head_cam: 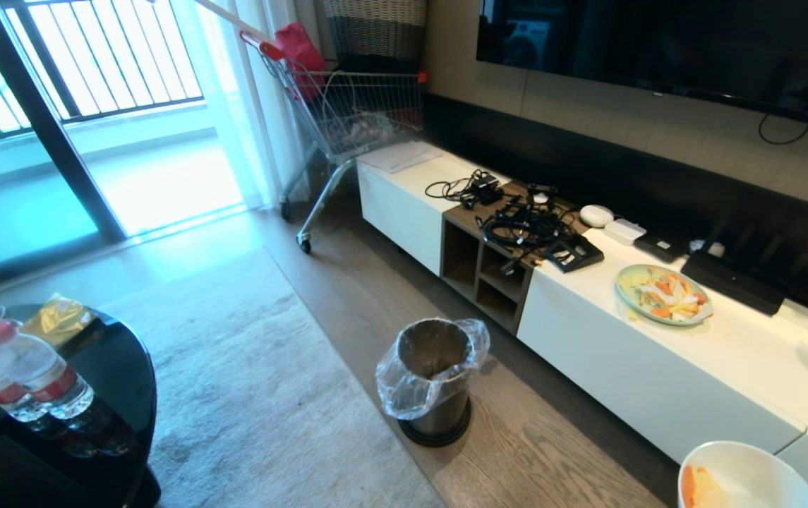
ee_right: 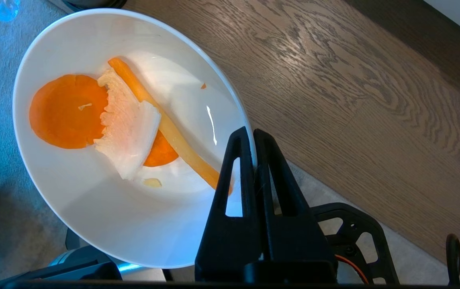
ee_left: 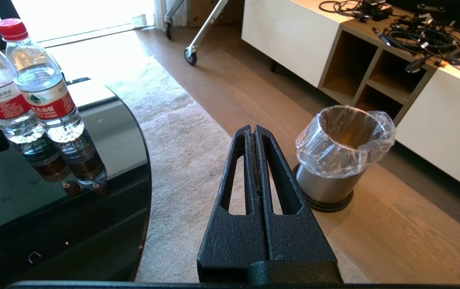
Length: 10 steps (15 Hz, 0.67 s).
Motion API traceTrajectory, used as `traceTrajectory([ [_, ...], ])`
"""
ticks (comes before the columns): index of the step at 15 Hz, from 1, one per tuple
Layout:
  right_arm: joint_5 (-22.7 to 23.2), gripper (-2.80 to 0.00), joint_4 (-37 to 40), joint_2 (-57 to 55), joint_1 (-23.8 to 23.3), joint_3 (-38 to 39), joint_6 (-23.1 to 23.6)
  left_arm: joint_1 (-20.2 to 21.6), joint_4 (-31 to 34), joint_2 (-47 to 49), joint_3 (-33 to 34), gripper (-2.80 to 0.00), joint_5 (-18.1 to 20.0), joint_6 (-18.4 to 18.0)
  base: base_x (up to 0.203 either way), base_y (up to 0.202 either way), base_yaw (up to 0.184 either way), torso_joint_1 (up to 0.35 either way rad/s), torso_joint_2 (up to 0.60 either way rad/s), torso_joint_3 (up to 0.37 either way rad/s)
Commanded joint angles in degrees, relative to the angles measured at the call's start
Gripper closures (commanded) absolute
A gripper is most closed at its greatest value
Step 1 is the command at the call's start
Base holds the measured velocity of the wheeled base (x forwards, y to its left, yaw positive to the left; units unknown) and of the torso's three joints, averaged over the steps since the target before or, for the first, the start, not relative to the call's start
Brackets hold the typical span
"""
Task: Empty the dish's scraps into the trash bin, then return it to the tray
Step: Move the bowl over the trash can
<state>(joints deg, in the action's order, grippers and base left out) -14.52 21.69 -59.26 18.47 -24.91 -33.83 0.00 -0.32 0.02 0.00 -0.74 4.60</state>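
Observation:
My right gripper (ee_right: 250, 134) is shut on the rim of the dish (ee_right: 105, 208), a deep cream-white bowl held above the wood floor and rug edge. The scraps (ee_right: 93, 112) lie inside it: orange peel pieces, a white piece and a long pale yellow strip. In the head view the dish (head_cam: 746, 476) shows at the bottom right corner. The trash bin (head_cam: 435, 381), dark metal with a clear liner, stands on the floor to the dish's left, in front of the cabinet. My left gripper (ee_left: 253, 129) hangs shut and empty, left of the trash bin (ee_left: 344, 152). The tray is out of view.
A long white TV cabinet (head_cam: 658, 381) runs along the right, bearing a pale green plate (head_cam: 663, 294) of food pieces and tangled cables (head_cam: 527, 226). A black glass table (head_cam: 114, 367) with two water bottles (head_cam: 22, 381) stands at left. A shopping cart (head_cam: 347, 120) is at the back.

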Motion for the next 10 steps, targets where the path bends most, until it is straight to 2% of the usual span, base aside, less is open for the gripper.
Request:
traceTrajectory([
  [1, -0.16, 0.00, 0.11, 0.02, 0.16, -0.06, -0.19, 0.00, -0.04, -0.02, 0.00, 0.00, -0.05, 0.06, 0.000, 0.000, 0.000, 0.000, 0.00, 0.000],
  [7, -0.07, 0.00, 0.11, 0.02, 0.60, -0.06, -0.19, 0.00, -0.04, -0.02, 0.00, 0.00, -0.05, 0.06, 0.000, 0.000, 0.000, 0.000, 0.00, 0.000],
  [10, -0.07, 0.00, 0.03, -0.01, 0.69, -0.06, -0.23, 0.00, -0.04, -0.02, 0.00, 0.00, -0.05, 0.06, 0.000, 0.000, 0.000, 0.001, 0.01, -0.133],
])
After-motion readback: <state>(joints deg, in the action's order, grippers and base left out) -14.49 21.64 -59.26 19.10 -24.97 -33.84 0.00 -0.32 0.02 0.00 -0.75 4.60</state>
